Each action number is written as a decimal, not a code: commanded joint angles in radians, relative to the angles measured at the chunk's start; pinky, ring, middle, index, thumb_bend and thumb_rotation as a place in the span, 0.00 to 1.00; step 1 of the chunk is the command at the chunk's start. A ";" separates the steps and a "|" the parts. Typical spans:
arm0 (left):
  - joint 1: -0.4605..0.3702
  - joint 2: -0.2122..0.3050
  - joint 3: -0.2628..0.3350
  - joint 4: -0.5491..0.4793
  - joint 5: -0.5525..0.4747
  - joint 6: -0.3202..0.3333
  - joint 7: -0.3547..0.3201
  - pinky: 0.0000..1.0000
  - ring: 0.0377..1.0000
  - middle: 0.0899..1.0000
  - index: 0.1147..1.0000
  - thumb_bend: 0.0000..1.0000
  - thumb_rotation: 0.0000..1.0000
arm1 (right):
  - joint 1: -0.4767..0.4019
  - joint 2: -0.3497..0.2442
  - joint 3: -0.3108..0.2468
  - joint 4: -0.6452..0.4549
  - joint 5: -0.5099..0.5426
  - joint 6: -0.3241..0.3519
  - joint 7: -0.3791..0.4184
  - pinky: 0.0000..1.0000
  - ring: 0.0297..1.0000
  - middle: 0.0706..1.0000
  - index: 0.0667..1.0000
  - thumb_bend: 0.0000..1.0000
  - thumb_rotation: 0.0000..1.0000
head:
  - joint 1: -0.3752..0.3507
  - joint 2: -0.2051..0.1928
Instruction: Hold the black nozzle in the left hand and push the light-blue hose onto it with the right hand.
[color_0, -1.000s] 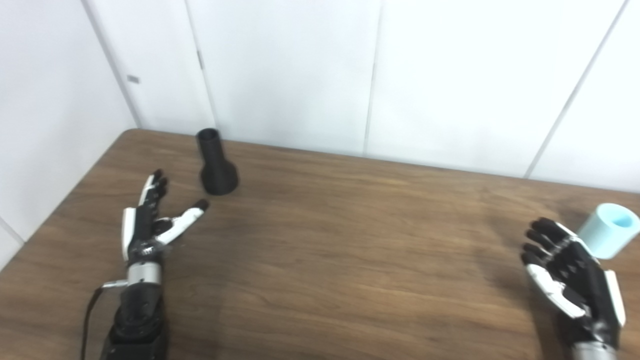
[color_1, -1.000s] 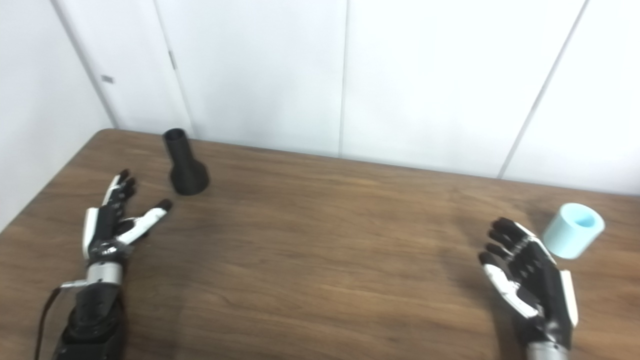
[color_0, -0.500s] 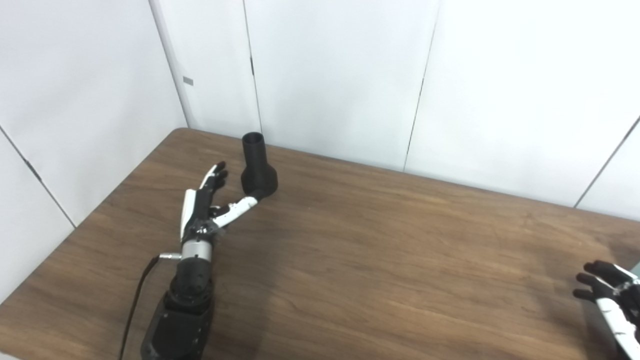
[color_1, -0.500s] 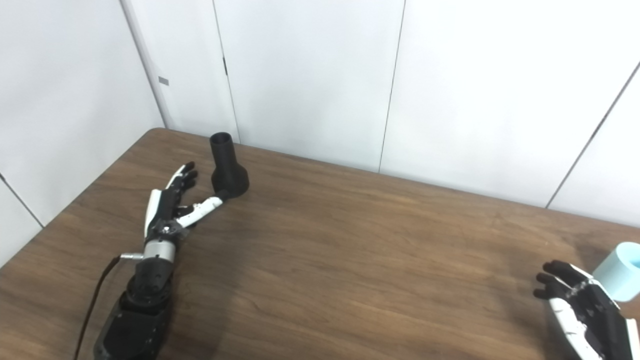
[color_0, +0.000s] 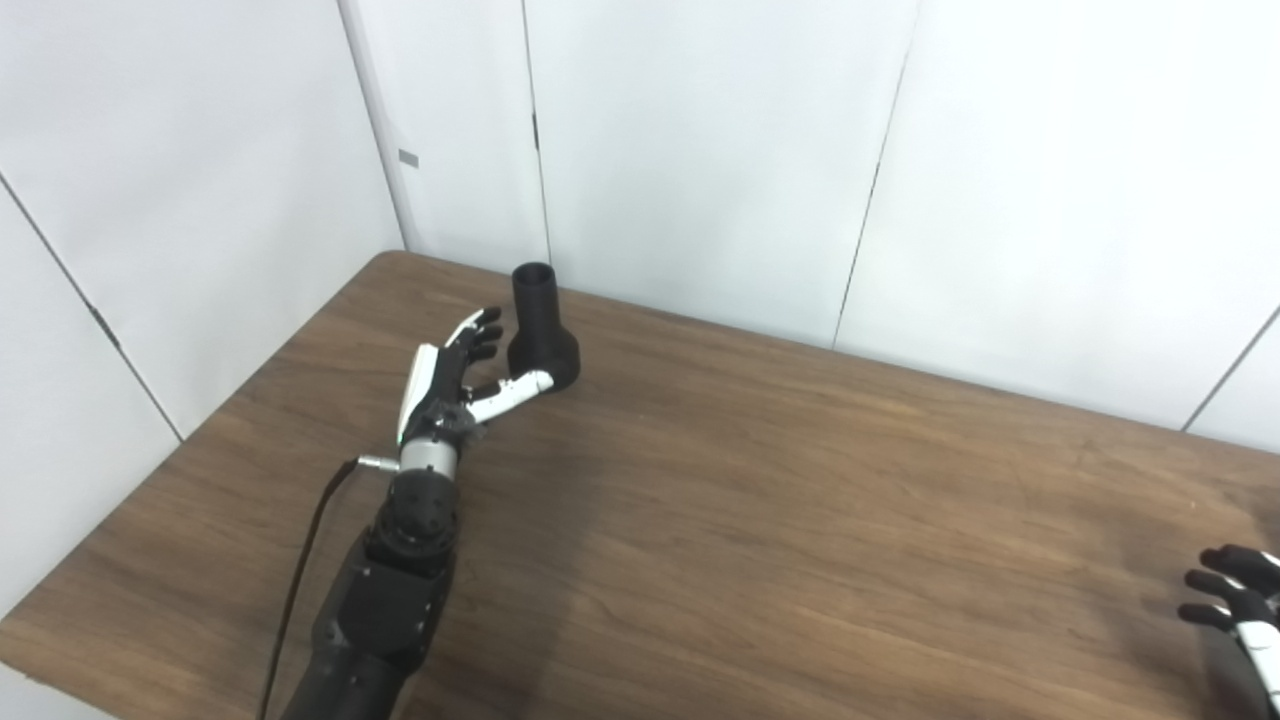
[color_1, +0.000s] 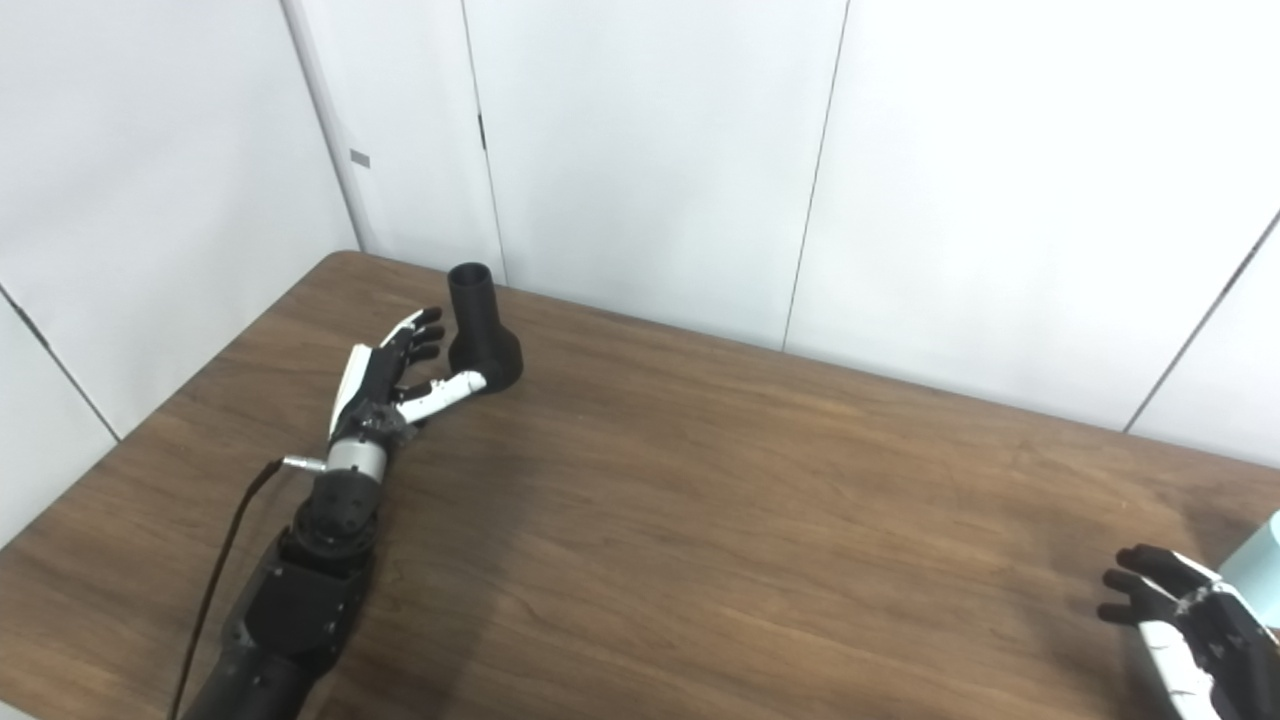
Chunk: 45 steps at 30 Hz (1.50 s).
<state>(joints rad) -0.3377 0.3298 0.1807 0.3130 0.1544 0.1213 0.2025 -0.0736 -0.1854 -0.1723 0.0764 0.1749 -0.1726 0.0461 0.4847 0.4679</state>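
Nozzle (color_0: 541, 331) stands upright at the bench's (color_0: 760, 520) 11 o'clock corner. Left robot hand (color_0: 458, 380) spread, thumb at the nozzle's base, nothing gripped. Right robot hand (color_1: 1180, 620) spread at 4 o'clock (partly cropped), beside the hose (color_1: 1262, 555).

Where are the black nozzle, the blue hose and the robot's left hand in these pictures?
black nozzle (color_0: 545, 355), left eye view, on its flared base.
light-blue hose (color_1: 1262, 570), right eye view, on its side wall at the picture's edge.
left hand (color_1: 385, 378), right eye view, on the palm.
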 joint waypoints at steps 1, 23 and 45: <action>-0.038 0.022 -0.003 0.006 0.020 0.008 0.009 0.77 0.84 0.85 0.88 1.00 0.38 | 0.001 -0.010 -0.012 0.025 -0.009 -0.034 -0.005 0.50 0.62 0.63 0.58 0.58 0.52 | -0.001 0.001; -0.106 0.075 -0.109 0.072 0.136 0.101 -0.021 0.76 0.83 0.81 0.82 1.00 0.25 | 0.015 0.000 -0.020 -0.008 -0.012 -0.001 -0.013 0.47 0.58 0.59 0.55 0.66 0.53 | -0.019 0.000; -0.120 0.077 -0.171 0.129 0.188 0.095 -0.014 0.79 0.81 0.75 0.77 1.00 0.12 | 0.025 0.004 -0.021 -0.018 -0.022 -0.015 -0.015 0.44 0.55 0.57 0.53 0.75 0.54 | -0.038 0.008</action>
<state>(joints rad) -0.4387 0.3943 0.0184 0.4235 0.3335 0.2186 0.1919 -0.0594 -0.1844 -0.1859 0.0622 0.1489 -0.1665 0.0343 0.4479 0.4755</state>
